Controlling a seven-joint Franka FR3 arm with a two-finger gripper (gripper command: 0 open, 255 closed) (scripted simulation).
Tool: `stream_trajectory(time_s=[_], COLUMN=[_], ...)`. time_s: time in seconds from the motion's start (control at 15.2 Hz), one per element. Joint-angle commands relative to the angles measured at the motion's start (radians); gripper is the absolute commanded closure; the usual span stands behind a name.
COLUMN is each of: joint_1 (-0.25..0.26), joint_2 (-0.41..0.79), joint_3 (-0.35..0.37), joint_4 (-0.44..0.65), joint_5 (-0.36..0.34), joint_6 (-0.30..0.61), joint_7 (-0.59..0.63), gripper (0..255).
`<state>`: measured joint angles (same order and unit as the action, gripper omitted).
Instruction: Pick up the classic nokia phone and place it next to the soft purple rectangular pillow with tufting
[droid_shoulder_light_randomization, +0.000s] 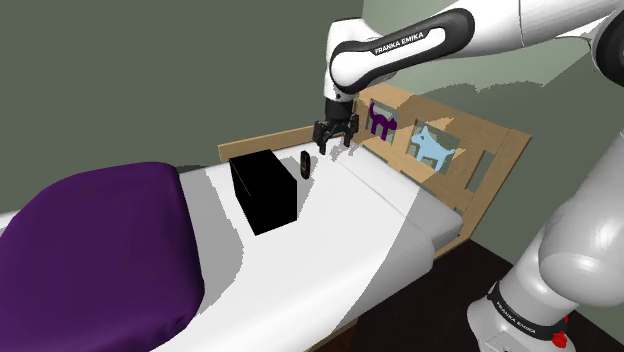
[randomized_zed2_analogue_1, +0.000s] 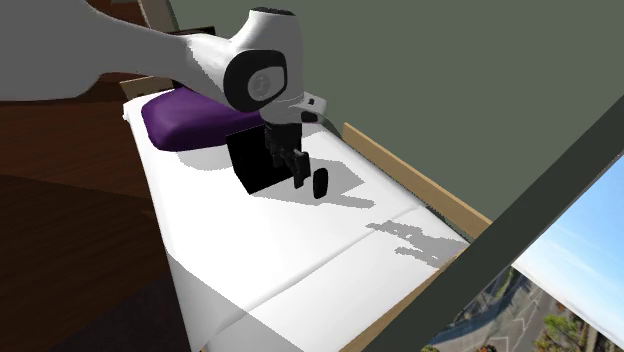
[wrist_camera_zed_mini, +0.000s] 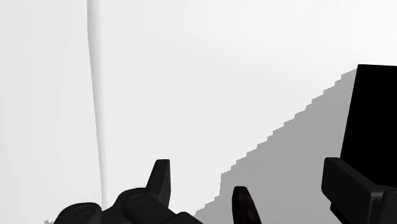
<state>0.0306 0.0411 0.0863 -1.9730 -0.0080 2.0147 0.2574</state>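
Black gripper (droid_shoulder_light_randomization: 336, 140) spread wide, fingers (wrist_camera_zed_mini: 161, 177) well apart and clasping nothing, hanging from the white arm (droid_shoulder_light_randomization: 400, 45) just over the bed. Between those fingers in the wrist view, touched by neither, the rounded top of the dark nokia phone (wrist_camera_zed_mini: 243, 205). In the shoulder view, upright on the white mattress (droid_shoulder_light_randomization: 330, 260) at 8 o'clock from the gripper and just beside it. In the second exterior view, at 4 o'clock from the gripper (randomized_zed2_analogue_1: 296, 172). Next out, a black box (droid_shoulder_light_randomization: 263, 192), near the phone at its 8 o'clock in the shoulder view and not touching it. Farther along the mattress, again toward 8 o'clock and well apart from the phone, the purple pillow (droid_shoulder_light_randomization: 90, 250). At 3 o'clock from the gripper in the shoulder view, a wooden headboard (droid_shoulder_light_randomization: 505, 160) with 2 animal shapes, 1 purple (droid_shoulder_light_randomization: 381, 120) cat and 1 blue (droid_shoulder_light_randomization: 430, 147) dog. Behind it all, a green wall (droid_shoulder_light_randomization: 150, 80).
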Motion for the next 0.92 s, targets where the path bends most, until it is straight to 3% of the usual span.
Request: stream_trajectory(time_s=[0.0, 0.53, 0.86], joint_1=[0.004, 0.028, 0.028], joint_2=[0.08, 0.396, 0.421], joint_3=[0.002, -0.007, -0.009], joint_4=[0.074, 0.395, 0.363], joint_5=[-0.014, -0.062, -0.065], joint_6=[0.009, 0.011, 0.067], joint_7=[0.02, 0.08, 0.082], gripper=[0, 0, 0])
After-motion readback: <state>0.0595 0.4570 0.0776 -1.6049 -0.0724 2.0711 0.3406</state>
